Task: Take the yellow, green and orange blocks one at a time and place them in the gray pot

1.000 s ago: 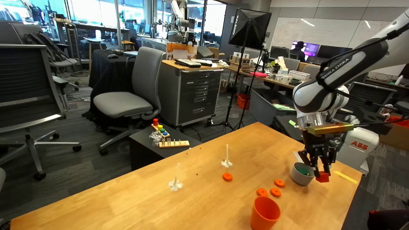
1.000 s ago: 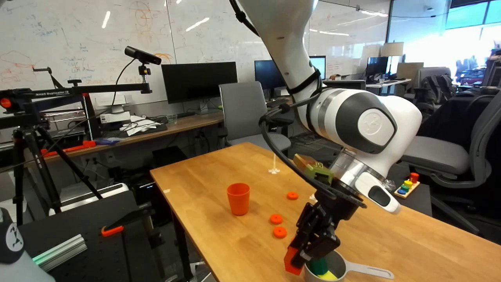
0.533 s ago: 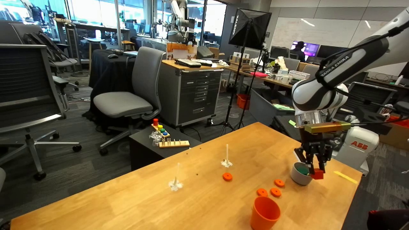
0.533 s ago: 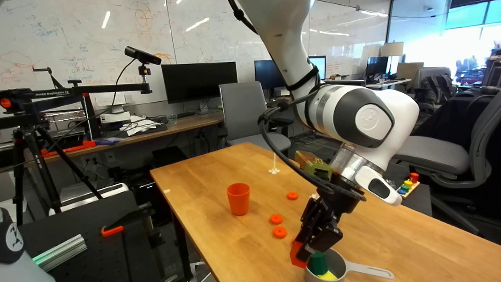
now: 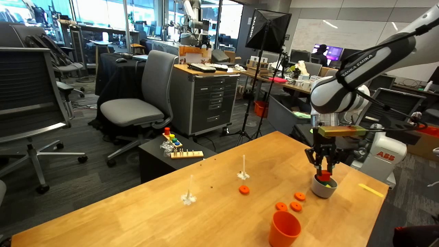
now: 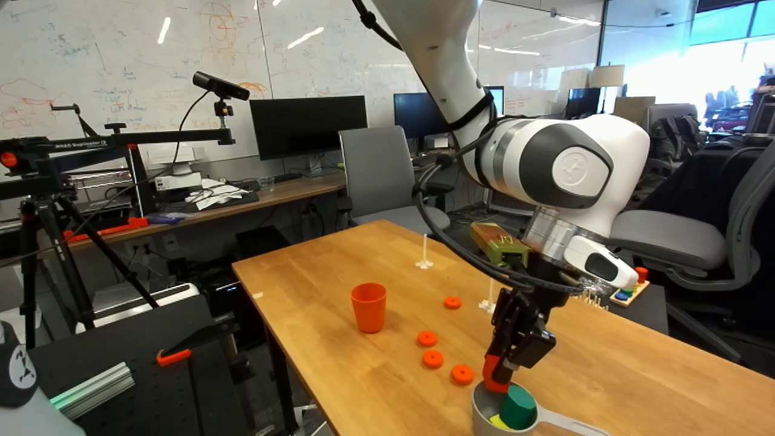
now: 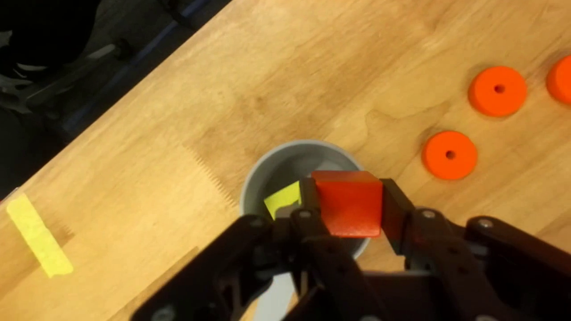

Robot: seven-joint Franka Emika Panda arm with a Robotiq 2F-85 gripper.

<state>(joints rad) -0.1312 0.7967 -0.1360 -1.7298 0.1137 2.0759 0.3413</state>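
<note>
My gripper (image 5: pixel 324 172) is shut on the orange block (image 5: pixel 324 176) and holds it over the gray pot (image 5: pixel 323 191). In an exterior view the gripper (image 6: pixel 504 366) holds the orange block (image 6: pixel 494 376) at the rim of the gray pot (image 6: pixel 482 410). The green block (image 6: pixel 519 407) and the yellow block (image 6: pixel 497 422) lie inside the pot. In the wrist view the orange block (image 7: pixel 350 208) sits between both fingertips and covers part of the pot (image 7: pixel 267 178). The yellow block (image 7: pixel 282 198) shows beside a finger; the green block is hidden there.
A tall orange cup (image 5: pixel 285 229) stands on the table. Several orange discs (image 6: pixel 432 359) lie between cup and pot. Two thin white pegs (image 5: pixel 244 164) stand farther off. The pot's handle (image 6: pixel 569 422) sticks out sideways. Yellow tape (image 7: pixel 39 236) is near the table edge.
My gripper has carried the orange block from beside the pot and brought it over the pot's opening. The pot stays in place; the green block inside has shifted.
</note>
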